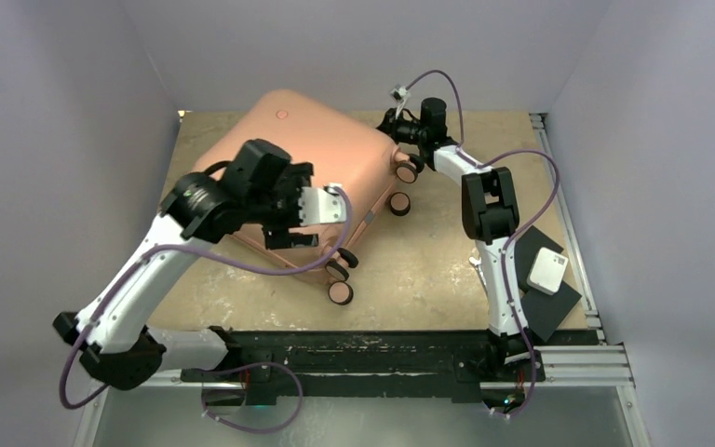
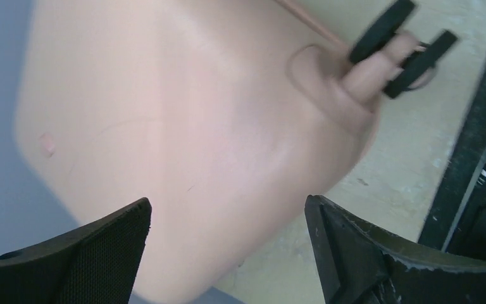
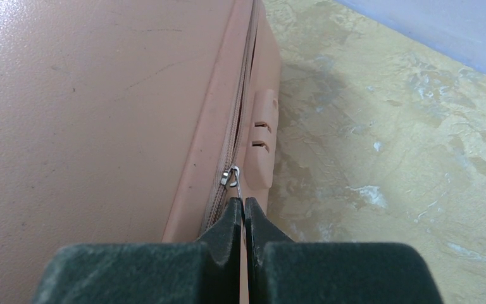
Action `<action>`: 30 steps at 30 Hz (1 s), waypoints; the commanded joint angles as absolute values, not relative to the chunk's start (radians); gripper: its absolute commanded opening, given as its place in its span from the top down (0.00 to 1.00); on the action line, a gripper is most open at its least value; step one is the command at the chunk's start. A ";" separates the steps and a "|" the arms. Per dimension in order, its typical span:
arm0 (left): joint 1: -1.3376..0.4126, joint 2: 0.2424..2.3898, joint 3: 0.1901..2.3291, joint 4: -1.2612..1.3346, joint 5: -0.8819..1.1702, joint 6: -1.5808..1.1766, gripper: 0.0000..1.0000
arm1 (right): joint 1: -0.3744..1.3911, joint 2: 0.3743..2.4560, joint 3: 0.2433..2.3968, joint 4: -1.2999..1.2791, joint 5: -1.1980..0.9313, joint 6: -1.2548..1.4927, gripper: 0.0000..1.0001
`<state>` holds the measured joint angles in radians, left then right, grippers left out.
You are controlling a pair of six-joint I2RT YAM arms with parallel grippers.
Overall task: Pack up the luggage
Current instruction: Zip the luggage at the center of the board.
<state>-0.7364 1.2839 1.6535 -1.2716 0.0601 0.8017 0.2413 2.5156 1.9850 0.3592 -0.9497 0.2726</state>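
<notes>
Luggage (image 1: 312, 154): salmon-pink hard shell, lid down, flat on worktop (image 1: 428, 270), far-left of centre, wheels (image 1: 340, 292) toward near/right side.
Step in hand: zipping shut, by the look of it; packing proper seems done since shell is closed.
Zip pull (image 3: 230, 177): small metal tab on seam along case edge, just ahead of right fingertips.
Right fingers (image 3: 243, 212): pressed together, tips pinching zip pull tab; at far right corner of case in top view.
Left fingers (image 2: 228, 218): spread wide, holding nothing, hovering over lid near a wheel corner; contact w/ shell not evident.
Next move calls for: steady pull along seam w/ right arm, keeping tab pinched; left prob. needs to press down on lid to stop case sliding.
Risk: tab thin, could slip out.
</notes>
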 commanded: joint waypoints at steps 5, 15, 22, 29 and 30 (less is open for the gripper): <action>-0.480 1.112 1.426 -0.826 -0.414 0.615 0.01 | 0.254 2.447 1.930 0.331 -0.842 0.237 1.00; 0.173 1.173 1.350 -0.668 -0.318 0.356 0.01 | 0.275 2.418 1.922 0.333 -0.797 0.217 1.00; 0.312 1.250 1.264 -0.638 -0.332 0.256 0.05 | 0.301 2.422 1.934 0.330 -0.812 0.196 1.00; 0.311 1.347 1.143 -0.582 -0.342 0.242 0.12 | 0.317 2.423 1.936 0.357 -0.838 0.210 1.00; 0.311 1.362 1.136 -0.572 -0.345 0.237 0.13 | 0.320 2.422 1.933 0.358 -0.844 0.210 1.00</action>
